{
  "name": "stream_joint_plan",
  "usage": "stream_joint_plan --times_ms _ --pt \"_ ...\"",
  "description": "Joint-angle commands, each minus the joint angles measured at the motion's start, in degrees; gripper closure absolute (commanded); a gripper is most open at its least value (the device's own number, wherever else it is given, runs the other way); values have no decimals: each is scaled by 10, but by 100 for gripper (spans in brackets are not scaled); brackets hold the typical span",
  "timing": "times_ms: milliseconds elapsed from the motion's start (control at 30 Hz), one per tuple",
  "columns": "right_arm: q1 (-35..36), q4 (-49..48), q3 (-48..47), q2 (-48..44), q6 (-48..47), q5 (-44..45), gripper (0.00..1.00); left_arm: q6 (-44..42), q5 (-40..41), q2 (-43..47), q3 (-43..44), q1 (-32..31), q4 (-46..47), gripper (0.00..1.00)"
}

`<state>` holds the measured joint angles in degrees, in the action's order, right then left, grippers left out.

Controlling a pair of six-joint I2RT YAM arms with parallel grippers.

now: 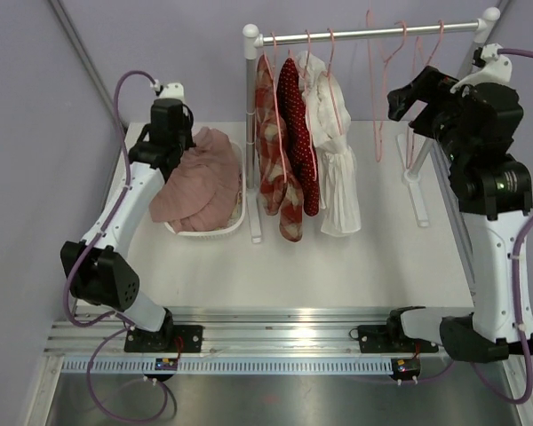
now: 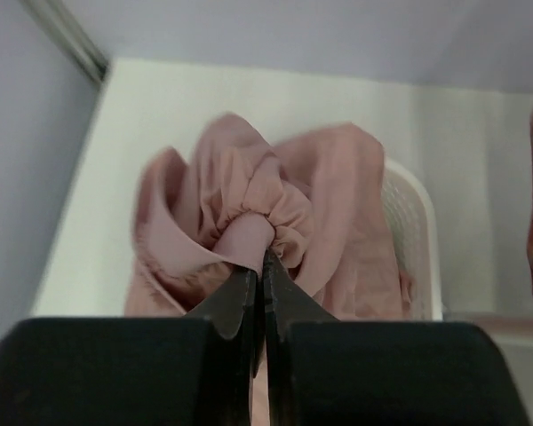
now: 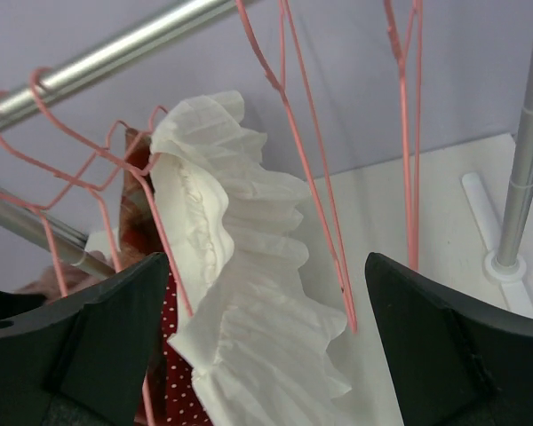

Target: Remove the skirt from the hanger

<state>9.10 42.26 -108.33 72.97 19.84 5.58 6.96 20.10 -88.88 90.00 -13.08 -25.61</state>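
Observation:
A pink skirt (image 1: 200, 182) lies bunched in a white basket (image 1: 234, 222) at the left of the table. My left gripper (image 1: 179, 142) is shut on a gathered fold of the pink skirt (image 2: 249, 235), just above the basket. A plaid skirt (image 1: 271, 151), a red dotted skirt (image 1: 302, 142) and a white pleated skirt (image 1: 338, 160) hang on pink hangers from the silver rail (image 1: 373, 34). My right gripper (image 1: 407, 99) is open and empty, held high to the right of the white skirt (image 3: 249, 293). An empty pink hanger (image 3: 311, 177) hangs between its fingers.
Several empty pink hangers (image 1: 400, 53) hang at the right end of the rail. The rack's white posts and feet (image 1: 417, 191) stand on the table. The basket's rim (image 2: 417, 240) shows in the left wrist view. A purple wall stands behind.

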Motion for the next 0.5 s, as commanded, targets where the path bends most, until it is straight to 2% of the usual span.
stream_joint_plan --times_ms 0,33,67,133,267,467 --pt "3 -46 -27 -38 -6 8 1 66 -101 35 -73 -4 71 99" --pt "3 -47 -35 -40 -8 -3 1 70 -116 35 -88 -5 84 97" --pt "2 -52 -43 -39 -8 -35 0 73 -127 35 -111 -5 88 55" --pt "2 -59 -67 -26 -10 -83 1 76 -131 38 -126 -12 87 1" --pt "2 -45 -132 37 2 -196 6 97 -102 83 -173 -32 86 1" --pt "6 -20 -217 147 24 -270 13 125 -67 230 -306 -98 118 1"
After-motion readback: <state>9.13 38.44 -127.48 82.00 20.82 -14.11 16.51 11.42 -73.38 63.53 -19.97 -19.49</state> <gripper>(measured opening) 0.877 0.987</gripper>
